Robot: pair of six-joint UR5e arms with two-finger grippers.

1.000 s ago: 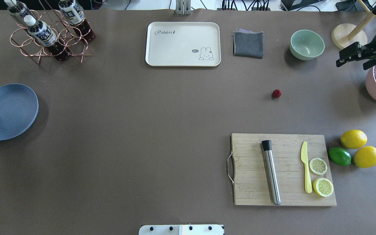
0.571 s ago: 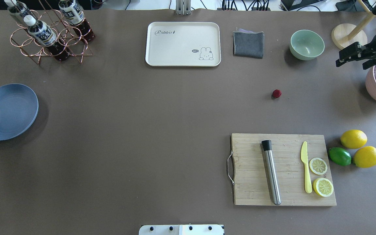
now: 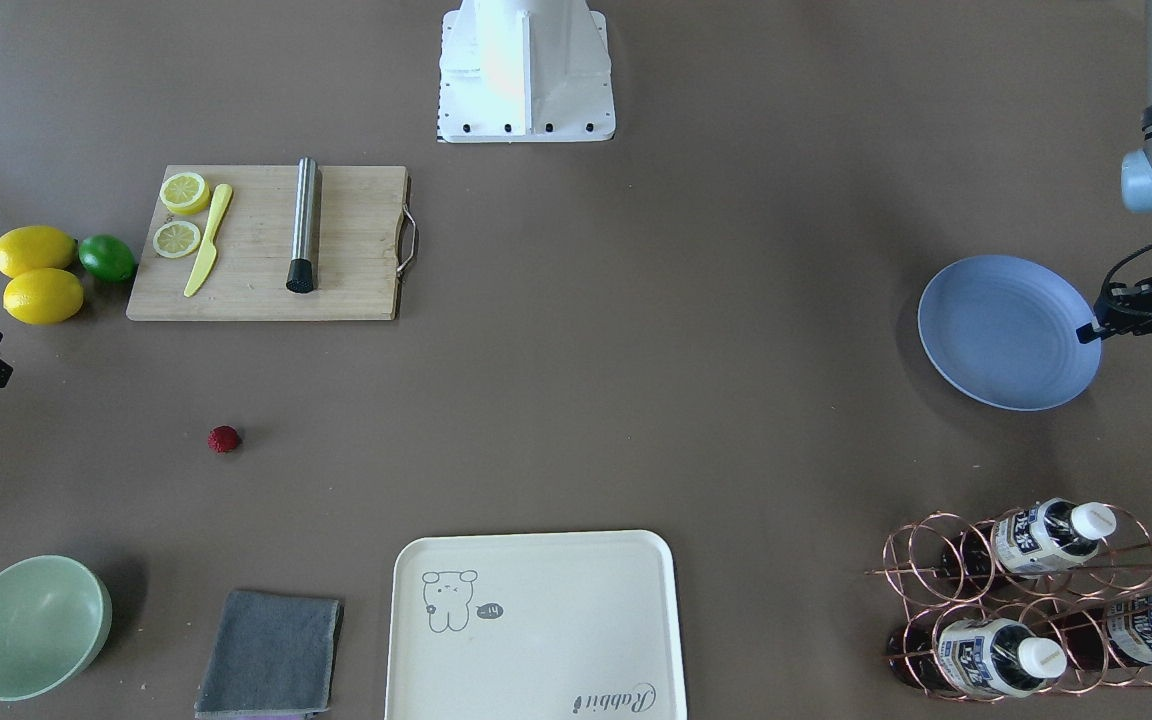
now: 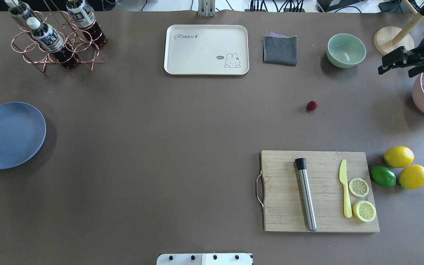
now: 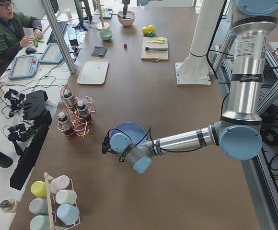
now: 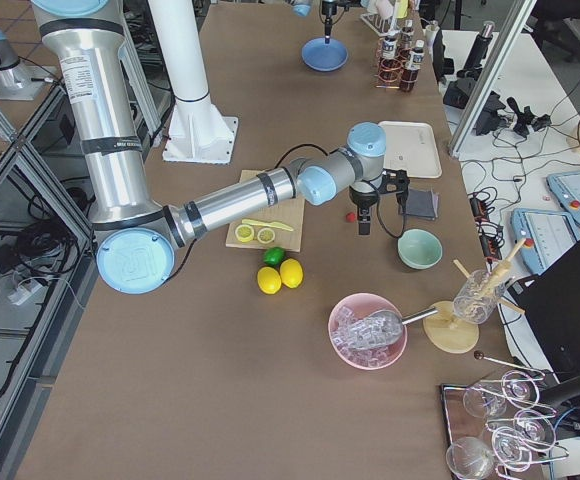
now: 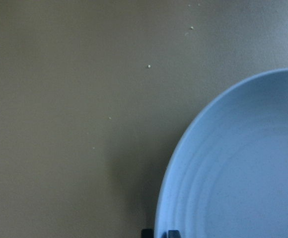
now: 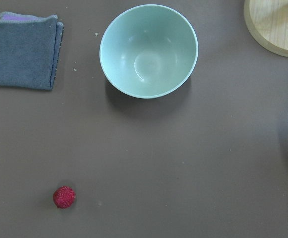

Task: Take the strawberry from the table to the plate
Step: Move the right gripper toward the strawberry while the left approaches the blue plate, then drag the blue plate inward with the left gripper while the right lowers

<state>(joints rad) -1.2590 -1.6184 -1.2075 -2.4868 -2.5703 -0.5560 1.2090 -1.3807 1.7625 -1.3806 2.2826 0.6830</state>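
Observation:
The strawberry [image 4: 311, 106] [image 3: 224, 439] [image 8: 64, 197], small and dark red, lies alone on the brown table [image 4: 168, 121], between the green bowl and the cutting board. The pale blue plate [image 4: 11, 135] [image 3: 1006, 332] [image 7: 243, 163] is tipped up at the table's left end. My left gripper [image 3: 1091, 328] [image 7: 161, 234] is shut on the plate's outer rim; only its tips show at the wrist view's bottom edge. High at the right end, beyond the bowl, my right gripper [image 4: 383, 63] hangs open and empty, well off to the right of the strawberry.
A wooden cutting board [image 4: 282, 213] carries a steel rod, a yellow knife and lemon slices. Two lemons and a lime [image 4: 383, 176] lie beside it. At the back stand a mint bowl [image 4: 346, 50], grey cloth [image 4: 280, 49], cream tray [image 4: 206, 49] and bottle rack [image 4: 55, 36].
The plate has slid a little toward the robot's side, held at its rim by the left gripper. The right gripper has barely shifted. The strawberry has not moved.

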